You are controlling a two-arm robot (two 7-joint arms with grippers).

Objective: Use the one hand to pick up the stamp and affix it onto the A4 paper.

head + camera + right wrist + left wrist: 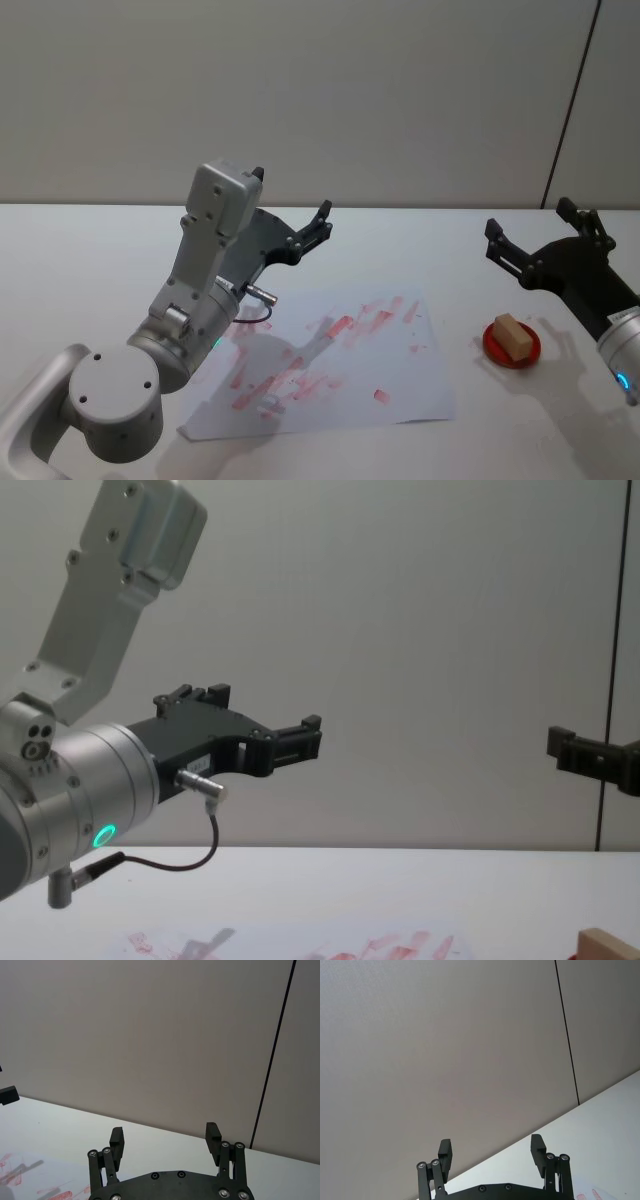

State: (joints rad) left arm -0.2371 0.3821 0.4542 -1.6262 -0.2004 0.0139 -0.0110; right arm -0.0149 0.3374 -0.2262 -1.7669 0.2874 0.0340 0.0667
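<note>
I read the flat white A4 paper sheet as streaked with smeared red ink prints, fading to pink where thin. The small light tan wooden stamp block shows pale against the low round red ink pad. The plain bench is white. The slim-fingered left hand and right hand are matte black. The left arm's silver-grey wrist carries a glowing green ring light. The pale grey wall has one dark vertical seam.

You have on hand:
- stamp: bare pale wood, matt.
- ink pad: red, faintly glossy.
- paper: matt white, smeared with red ink.
- table: smooth, matt white.
- left gripper: matt black, with shiny screw heads.
- arm: satin silver casing.
</note>
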